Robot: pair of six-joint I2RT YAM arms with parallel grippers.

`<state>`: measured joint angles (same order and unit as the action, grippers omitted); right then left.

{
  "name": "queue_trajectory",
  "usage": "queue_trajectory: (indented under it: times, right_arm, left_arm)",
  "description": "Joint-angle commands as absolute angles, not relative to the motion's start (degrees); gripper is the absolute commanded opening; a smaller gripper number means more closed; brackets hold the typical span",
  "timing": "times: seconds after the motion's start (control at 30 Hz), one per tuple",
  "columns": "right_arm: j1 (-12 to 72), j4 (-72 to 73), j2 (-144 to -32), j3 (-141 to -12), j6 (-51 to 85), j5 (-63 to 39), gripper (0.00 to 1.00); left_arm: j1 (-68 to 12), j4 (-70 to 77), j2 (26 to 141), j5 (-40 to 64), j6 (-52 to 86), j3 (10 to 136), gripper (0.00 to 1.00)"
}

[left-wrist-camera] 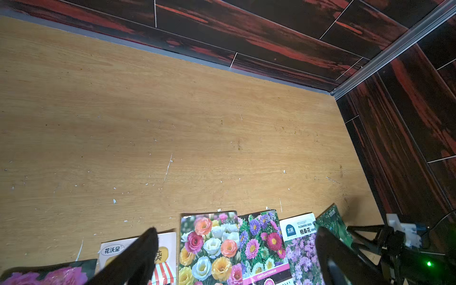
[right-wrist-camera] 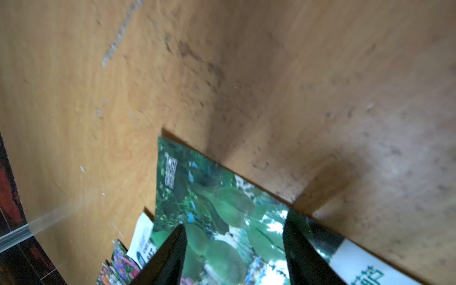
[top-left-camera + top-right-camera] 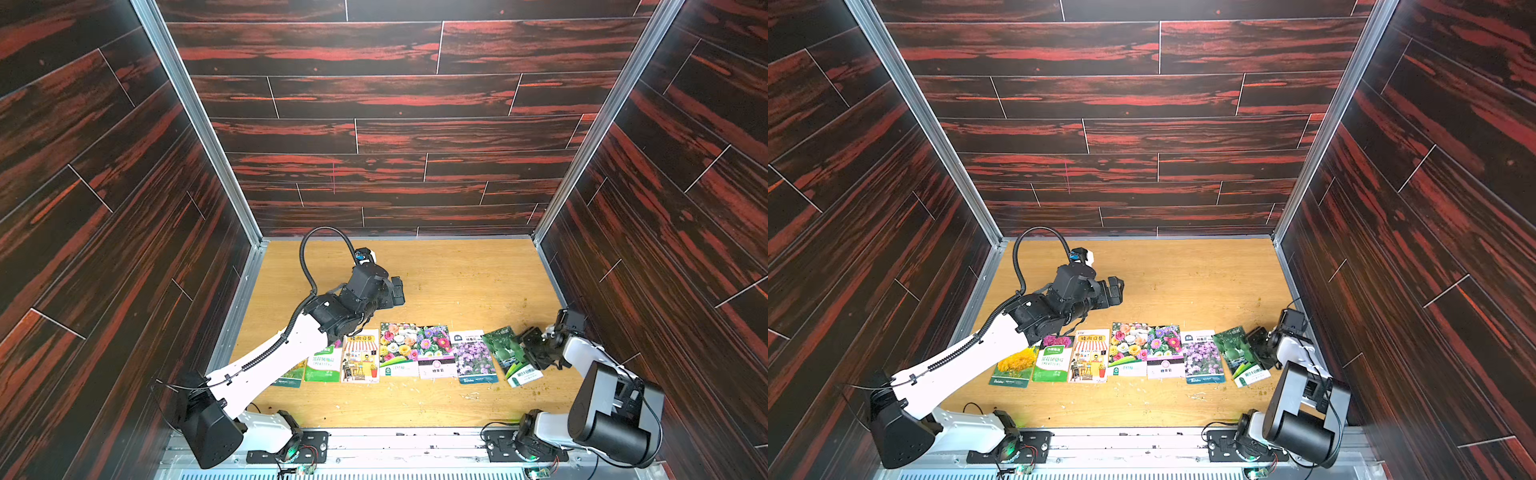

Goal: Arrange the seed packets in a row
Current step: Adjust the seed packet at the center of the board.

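Observation:
Several seed packets lie side by side in a row across the front of the wooden table. From the left they run: yellow flower, green, cartoon shop, roses, asters, purple flowers. The green-leaf packet ends the row at the right and sits skewed. My left gripper hangs open above the table behind the row, holding nothing. My right gripper is low over the leaf packet, fingers apart, one fingertip at its edge.
Dark red wood-pattern walls enclose the table on three sides, with metal corner posts. The left arm crosses above the row's left end and hides part of the yellow packet. Arm bases sit on the front rail. Small crumbs dot the table.

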<state>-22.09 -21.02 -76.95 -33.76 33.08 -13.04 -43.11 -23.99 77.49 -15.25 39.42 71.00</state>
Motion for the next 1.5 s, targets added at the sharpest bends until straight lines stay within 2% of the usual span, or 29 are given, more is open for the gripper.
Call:
queue_trajectory:
  times: [0.0,0.43,0.7,0.83,0.97,1.07,1.27,1.47]
  right_arm:
    - [-22.0,-21.0,-77.3,-31.8,33.8,-14.2,0.65]
    - [-22.0,-24.9,-68.7,-28.3,34.8,-17.1,0.64]
    - [-22.0,-27.6,-66.9,-31.4,34.3,-16.1,0.64]
    - [-20.9,-30.2,-62.6,-32.8,34.5,-15.5,0.64]
    - [-15.4,-32.2,-60.8,-37.5,32.9,-16.8,0.64]
    - [-9.0,-31.9,-64.4,-40.3,32.3,-19.4,0.64]
    - [4.4,-29.9,-71.5,-43.9,33.3,-15.5,0.64]
    - [6.4,-27.5,-78.3,-44.0,33.5,-13.7,0.64]
  left_arm:
    - [-42.8,-24.5,75.4,-16.1,39.1,70.2,1.0]
    - [-42.6,-24.3,75.3,-15.8,39.5,69.9,1.0]
    - [-42.7,-23.6,76.0,-14.4,40.1,69.8,1.0]
    - [-42.7,-23.4,74.8,-15.3,39.8,68.8,1.0]
    - [-42.6,-23.2,74.6,-15.8,39.0,68.6,1.0]
    - [-42.5,-22.9,74.6,-15.7,38.3,68.8,1.0]
    - [-41.9,-24.2,73.1,-18.5,37.5,68.1,1.0]
    - [-40.5,-24.9,70.2,-19.4,37.2,66.4,1.0]
